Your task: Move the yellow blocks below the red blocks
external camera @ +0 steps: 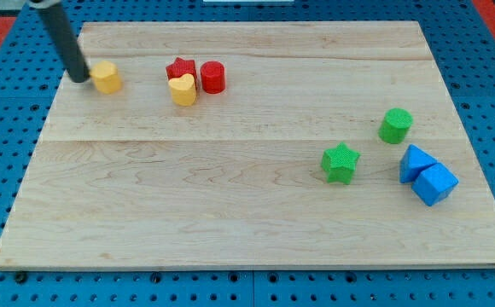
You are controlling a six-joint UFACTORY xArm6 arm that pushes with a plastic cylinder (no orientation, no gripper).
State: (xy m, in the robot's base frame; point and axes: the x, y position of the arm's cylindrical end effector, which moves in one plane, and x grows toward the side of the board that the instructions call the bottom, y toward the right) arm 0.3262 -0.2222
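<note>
My tip (79,78) rests on the board near the view's top left, touching or almost touching the left side of a yellow hexagonal block (106,77). A yellow heart block (183,89) sits just below a red star block (180,70), touching it. A red cylinder (212,77) stands right of the red star. The yellow hexagon is left of the red blocks, at about their height.
A green cylinder (395,125) and a green star (341,163) sit at the view's right. Two blue blocks (417,161) (436,184) lie close together further right. The wooden board (230,213) lies on a blue pegboard.
</note>
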